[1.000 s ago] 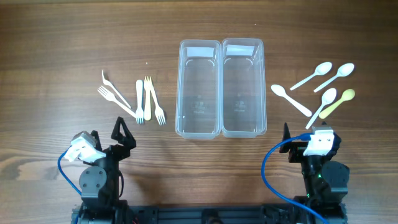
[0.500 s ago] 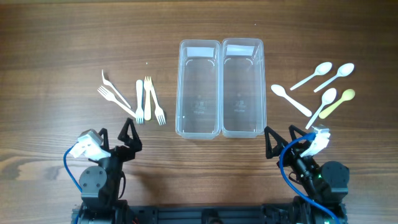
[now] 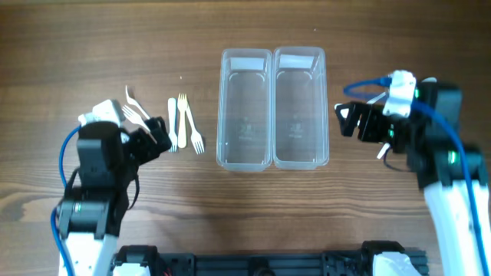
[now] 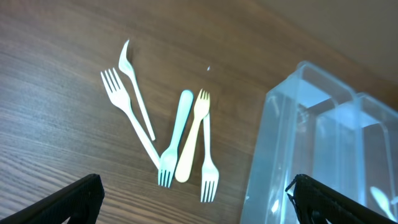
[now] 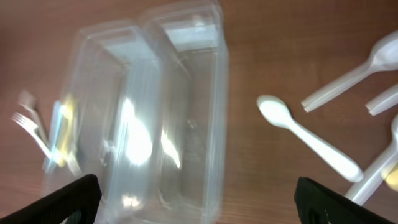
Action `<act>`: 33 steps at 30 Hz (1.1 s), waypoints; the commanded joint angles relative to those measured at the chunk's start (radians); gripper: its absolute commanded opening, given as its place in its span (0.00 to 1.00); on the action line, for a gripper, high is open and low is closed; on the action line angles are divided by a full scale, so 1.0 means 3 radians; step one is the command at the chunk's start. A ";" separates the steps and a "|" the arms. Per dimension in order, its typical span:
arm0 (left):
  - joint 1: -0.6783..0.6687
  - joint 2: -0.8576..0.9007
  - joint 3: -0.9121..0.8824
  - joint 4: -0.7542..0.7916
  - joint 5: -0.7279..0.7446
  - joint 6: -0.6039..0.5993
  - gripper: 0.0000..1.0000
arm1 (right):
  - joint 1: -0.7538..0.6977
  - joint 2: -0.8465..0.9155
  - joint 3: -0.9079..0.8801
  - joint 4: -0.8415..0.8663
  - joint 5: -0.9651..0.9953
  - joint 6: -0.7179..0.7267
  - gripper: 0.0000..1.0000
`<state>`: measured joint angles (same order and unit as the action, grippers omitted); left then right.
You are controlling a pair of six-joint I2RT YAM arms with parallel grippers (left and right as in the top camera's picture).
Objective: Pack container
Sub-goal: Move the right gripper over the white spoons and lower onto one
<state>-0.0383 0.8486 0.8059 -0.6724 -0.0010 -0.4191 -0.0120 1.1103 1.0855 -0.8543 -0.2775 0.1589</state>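
1. The left gripper [image 3: 157, 136] hovers over the table [image 3: 77, 46] toward its left edge. Its jaws are spread wide with nothing between them, and it sits directly above the outermost forks.
2. The right gripper [image 3: 350, 123] hangs toward the right edge, equally agape and holding nothing. Its fingertips are just beside the long outer wall of the right container [image 3: 300, 115].
3. That container and the left container [image 3: 245, 115] are both clear plastic and stand side by side with their long walls touching. They sit mid-table, nearer the far edge than the robot's edge, and their floors are bare.
4. Five plastic forks [image 4: 177, 134] lie fanned on the wood between the left container and the left edge.
   - Two white forks are angled outward, one of them rolled onto its side.
   - A pale bluish fork and a cream fork are pressed together, tines pointing opposite ways.
   - Another white fork lies alongside the cream one, tines toward the robot's edge.
5. The right wrist view is blurred. It shows a white spoon [image 5: 305, 137] lying on the wood between the right container and the right edge, its bowl toward the container.
6. More spoon handles [image 5: 354, 68] run out of that frame toward the right edge.
7. From overhead, the right arm [image 3: 437, 146] covers nearly all of the spoons.
8. A blue cable [image 3: 67, 157] loops beside the left arm.
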 commanded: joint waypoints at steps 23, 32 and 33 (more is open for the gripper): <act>-0.0015 0.0759 0.0242 0.0004 -0.0351 0.0712 1.00 | -0.0121 0.2725 0.0813 -0.0318 0.1110 -0.1142 0.81; -0.0015 0.0759 0.0242 0.0004 -0.0351 0.0712 1.00 | -0.0121 0.2967 0.0813 -0.0174 0.1113 -0.1138 0.59; -0.0015 0.0759 0.0242 0.0003 -0.0351 0.0712 1.00 | -0.0121 0.2982 0.0813 -0.0178 0.1100 -0.1130 0.57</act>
<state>-0.0383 1.0752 0.8558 -0.6743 -0.0925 -0.2214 -0.0448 1.9808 1.3266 -0.9108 0.0353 -0.1837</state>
